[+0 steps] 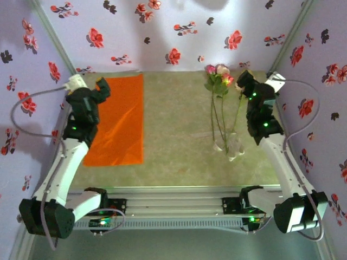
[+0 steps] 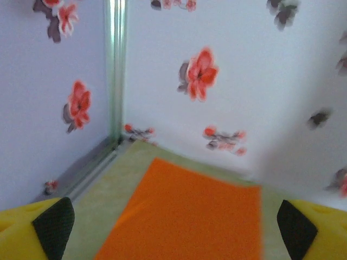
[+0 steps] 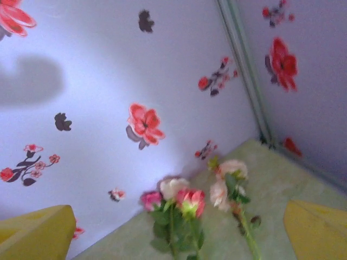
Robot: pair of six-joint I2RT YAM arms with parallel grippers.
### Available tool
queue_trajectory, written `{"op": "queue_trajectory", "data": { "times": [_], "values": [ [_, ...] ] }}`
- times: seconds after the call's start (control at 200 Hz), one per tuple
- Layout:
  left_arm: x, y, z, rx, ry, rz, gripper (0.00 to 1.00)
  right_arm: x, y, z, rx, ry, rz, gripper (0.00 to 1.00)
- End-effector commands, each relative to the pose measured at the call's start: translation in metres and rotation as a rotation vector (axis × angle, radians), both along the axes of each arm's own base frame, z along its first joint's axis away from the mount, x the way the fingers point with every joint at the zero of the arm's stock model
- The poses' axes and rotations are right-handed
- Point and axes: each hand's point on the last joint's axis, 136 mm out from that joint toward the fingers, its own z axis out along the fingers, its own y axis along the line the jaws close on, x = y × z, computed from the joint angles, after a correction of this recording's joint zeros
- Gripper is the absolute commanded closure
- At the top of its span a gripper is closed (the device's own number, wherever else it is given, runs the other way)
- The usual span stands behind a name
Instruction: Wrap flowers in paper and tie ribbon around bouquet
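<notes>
The paper lies flat by the bench's left edge under the wide-open left end effector, while the flowers lie near the far right corner beside the equally open right end effector.

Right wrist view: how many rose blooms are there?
5: pink bloom, cream bloom and red-pink bloom clustered at centre; to their right, upper pale bloom and lower pale bloom. Blur may hide more.
</notes>
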Motion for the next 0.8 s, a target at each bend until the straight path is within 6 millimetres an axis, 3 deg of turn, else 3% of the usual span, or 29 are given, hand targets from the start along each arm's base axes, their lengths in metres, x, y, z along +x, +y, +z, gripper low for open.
{"op": "queue_trajectory", "data": {
  "times": [0.0,0.085,0.19,0.25,0.31,0.44,0.6,0.8],
  "values": [
    [-0.038,-0.013,-0.127,-0.285,0.537,-0.036,0.03,-0.011,0.057,-0.104,0.120,0.405,0.184,0.04],
    [-0.061,-0.005,-0.158,-0.317,0.741,0.032,0.11,-0.015,0.118,-0.111,-0.024,0.498,0.355,0.14],
    [-0.079,0.006,-0.195,-0.312,0.981,0.080,0.19,-0.029,0.205,-0.148,-0.066,0.618,0.626,0.24],
    [-0.078,0.006,-0.215,-0.361,1.050,0.075,0.23,-0.042,0.257,-0.167,-0.061,0.653,0.773,0.25],
    [-0.068,-0.001,-0.234,-0.441,1.091,0.035,0.37,-0.053,0.304,-0.189,-0.031,0.705,0.891,0.27],
    [-0.046,-0.018,-0.271,-0.531,1.155,-0.022,0.59,-0.061,0.386,-0.230,0.096,0.779,1.068,0.32],
    [-0.043,-0.018,-0.305,-0.540,1.230,-0.010,0.74,-0.047,0.449,-0.258,0.184,0.818,1.168,0.39],
    [-0.050,-0.018,-0.320,-0.531,1.258,-0.013,0.74,-0.032,0.472,-0.292,0.244,0.871,1.140,0.41]
  ]
}}
